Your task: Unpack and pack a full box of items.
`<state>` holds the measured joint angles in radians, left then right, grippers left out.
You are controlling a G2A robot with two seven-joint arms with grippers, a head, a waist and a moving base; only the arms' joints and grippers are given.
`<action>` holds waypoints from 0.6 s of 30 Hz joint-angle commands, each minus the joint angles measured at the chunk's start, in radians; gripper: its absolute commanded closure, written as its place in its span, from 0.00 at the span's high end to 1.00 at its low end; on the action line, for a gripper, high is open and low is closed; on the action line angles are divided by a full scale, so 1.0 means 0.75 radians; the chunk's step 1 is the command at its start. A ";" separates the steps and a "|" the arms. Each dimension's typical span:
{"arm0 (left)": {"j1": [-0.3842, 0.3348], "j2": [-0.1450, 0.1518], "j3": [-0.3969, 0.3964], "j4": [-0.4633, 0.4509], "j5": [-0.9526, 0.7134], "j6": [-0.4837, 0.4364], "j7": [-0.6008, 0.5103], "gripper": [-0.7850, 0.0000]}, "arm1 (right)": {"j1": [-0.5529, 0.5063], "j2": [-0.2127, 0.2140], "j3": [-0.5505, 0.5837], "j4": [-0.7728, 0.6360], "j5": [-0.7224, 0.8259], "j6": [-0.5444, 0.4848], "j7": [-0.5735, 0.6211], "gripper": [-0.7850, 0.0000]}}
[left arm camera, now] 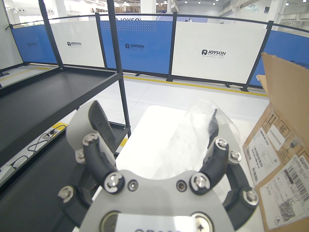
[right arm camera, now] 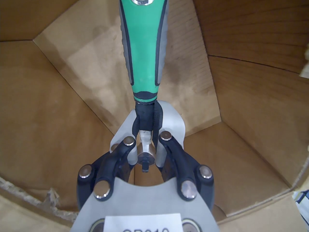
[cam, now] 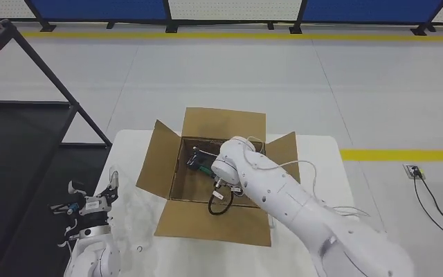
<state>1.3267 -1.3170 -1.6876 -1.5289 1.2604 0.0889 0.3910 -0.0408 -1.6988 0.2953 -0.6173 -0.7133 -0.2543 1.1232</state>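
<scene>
An open cardboard box (cam: 208, 223) stands on the white table (cam: 304, 149), flaps spread. My right arm is inside it, and my right gripper (right arm camera: 146, 115) (cam: 208, 167) is shut on a green-and-grey-handled ratchet wrench (right arm camera: 144, 49) (cam: 196, 163), gripping just below the handle, above the bare box floor (right arm camera: 79, 56). My left gripper (left arm camera: 157, 124) (cam: 93, 184) sits open at the table's left edge, beside the box's labelled side (left arm camera: 277, 146). Clear plastic film (left arm camera: 193, 131) lies by one of its fingers (left arm camera: 213, 126); I cannot tell whether they touch.
A black metal shelf rack (cam: 34, 138) (left arm camera: 60, 85) stands close to the left of the table. Blue and white fence panels (left arm camera: 217, 49) close off the floor behind. Clear plastic film lies between the left gripper and the box.
</scene>
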 commanded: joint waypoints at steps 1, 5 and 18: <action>0.000 0.000 0.000 0.000 0.000 0.000 0.000 1.00 | 0.005 -0.035 -0.010 0.070 0.006 -0.025 -0.004 0.00; 0.000 0.000 0.000 0.000 0.000 0.000 0.000 1.00 | 0.015 -0.106 -0.033 0.202 0.002 -0.074 -0.005 0.00; 0.000 0.000 0.000 0.000 0.000 0.000 0.000 1.00 | 0.041 -0.249 -0.038 0.474 -0.010 -0.141 -0.060 0.27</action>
<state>1.3267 -1.3170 -1.6876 -1.5289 1.2604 0.0889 0.3910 -0.0108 -1.8819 0.2660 -0.2698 -0.7199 -0.3583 1.0812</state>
